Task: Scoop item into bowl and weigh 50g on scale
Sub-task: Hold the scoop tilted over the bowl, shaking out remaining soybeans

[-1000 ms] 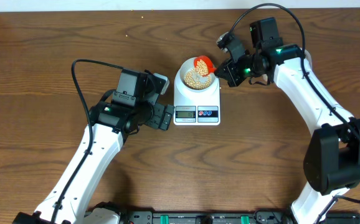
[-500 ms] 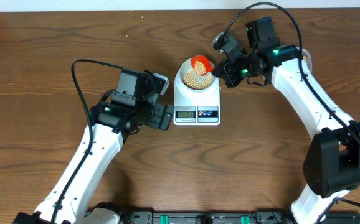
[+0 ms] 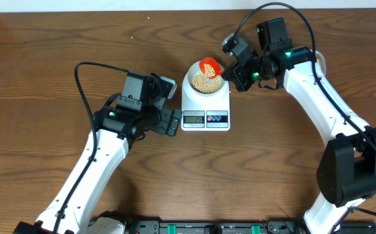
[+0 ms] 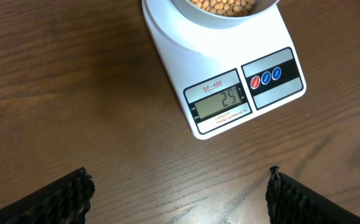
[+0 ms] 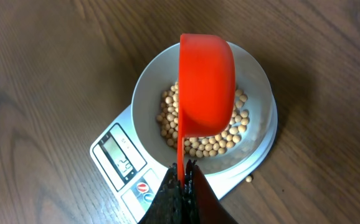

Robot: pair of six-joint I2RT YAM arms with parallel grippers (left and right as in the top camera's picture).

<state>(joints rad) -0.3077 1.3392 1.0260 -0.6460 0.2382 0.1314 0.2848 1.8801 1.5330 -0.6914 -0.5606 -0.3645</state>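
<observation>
The white scale point(image 3: 205, 112) stands mid-table with the white bowl point(image 3: 194, 88) on it. Tan beans point(image 3: 204, 81) lie in the bowl. My right gripper point(image 3: 232, 73) is shut on the thin handle of an orange scoop point(image 3: 211, 65), which is tipped sideways over the bowl. In the right wrist view the scoop point(image 5: 206, 87) covers part of the beans point(image 5: 211, 144), above the gripper point(image 5: 183, 171). My left gripper point(image 3: 174, 122) rests left of the scale, open and empty. Its view shows the scale point(image 4: 174, 56), whose display point(image 4: 220, 102) reads 25, and the bowl point(image 4: 220, 17).
One loose bean point(image 5: 248, 179) lies on the wood beside the scale's right side. A dark equipment rail point(image 3: 207, 227) runs along the table's front edge. The left arm's cable point(image 3: 84, 84) loops over the table on the left.
The right gripper and scoop shifted slightly left and toward the far side over the bowl, then held still. The left arm has not moved.
</observation>
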